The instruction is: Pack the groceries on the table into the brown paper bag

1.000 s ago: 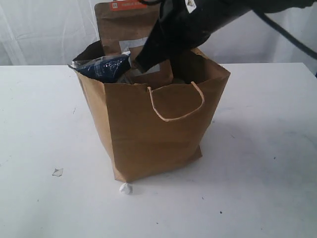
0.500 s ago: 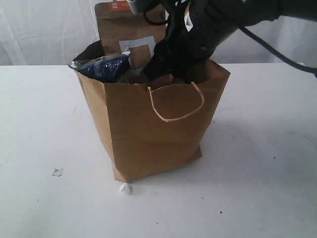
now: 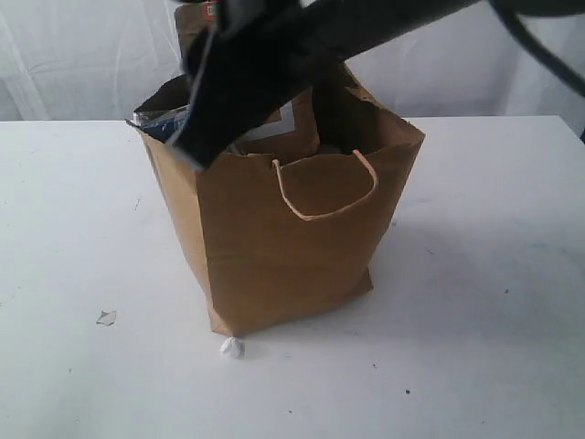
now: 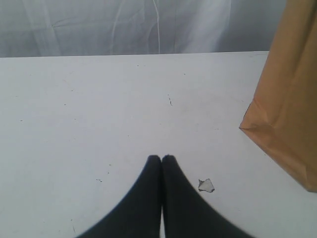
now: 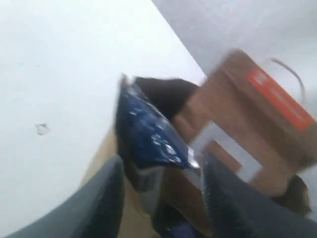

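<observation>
The paper bag (image 3: 283, 247) stands mid-tabletop (image 3: 73, 229), with the pouch (image 5: 247, 109) at its twelve o'clock rim and the dark packet (image 5: 148, 129) at ten. The right claw (image 5: 161, 171) hangs over that packet, spread apart and gripping nothing. The left claw (image 4: 161, 159) is pressed together above the tabletop.

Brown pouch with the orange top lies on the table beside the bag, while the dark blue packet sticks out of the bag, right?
No. The brown pouch with orange top stands inside the brown paper bag, not on the table, as the exterior view shows. The dark blue packet does stick out of the bag.
</observation>
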Tool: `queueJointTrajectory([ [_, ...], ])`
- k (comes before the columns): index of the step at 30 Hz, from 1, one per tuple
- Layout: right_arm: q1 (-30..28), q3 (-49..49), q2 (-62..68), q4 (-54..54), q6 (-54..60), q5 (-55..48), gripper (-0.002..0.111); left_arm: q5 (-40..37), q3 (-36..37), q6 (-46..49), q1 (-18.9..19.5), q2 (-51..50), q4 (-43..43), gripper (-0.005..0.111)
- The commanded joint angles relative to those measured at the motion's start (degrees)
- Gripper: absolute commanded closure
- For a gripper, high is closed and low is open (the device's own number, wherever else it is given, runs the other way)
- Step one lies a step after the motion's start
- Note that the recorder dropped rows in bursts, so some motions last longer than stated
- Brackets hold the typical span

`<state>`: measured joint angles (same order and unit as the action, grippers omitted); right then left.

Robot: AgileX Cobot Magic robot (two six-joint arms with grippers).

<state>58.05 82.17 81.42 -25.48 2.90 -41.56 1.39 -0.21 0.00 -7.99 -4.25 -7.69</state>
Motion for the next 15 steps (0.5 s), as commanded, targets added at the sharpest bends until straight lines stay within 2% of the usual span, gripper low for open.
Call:
queueJointTrajectory([
  [1, 6.7, 0.6, 3.1, 1.9, 5.3, 4.2, 0.062, -0.1, 0.2, 0.0, 0.1, 0.3, 0.0, 0.107],
  [7, 12.7, 0.6, 11.1, 10.0, 9.6, 5.1, 0.062, -0.1, 0.2, 0.0, 0.1, 0.3, 0.0, 0.107],
  [10, 12.8, 0.6, 15.2, 14.2, 10.2, 3.5, 0.062, -0.1, 0.2, 0.0, 0.1, 0.3, 0.0, 0.107],
  [15, 11.7, 0.6, 21.1, 14.9, 5.5, -2.4, 0.062, -0.1, 0.2, 0.0, 0.1, 0.3, 0.0, 0.107],
])
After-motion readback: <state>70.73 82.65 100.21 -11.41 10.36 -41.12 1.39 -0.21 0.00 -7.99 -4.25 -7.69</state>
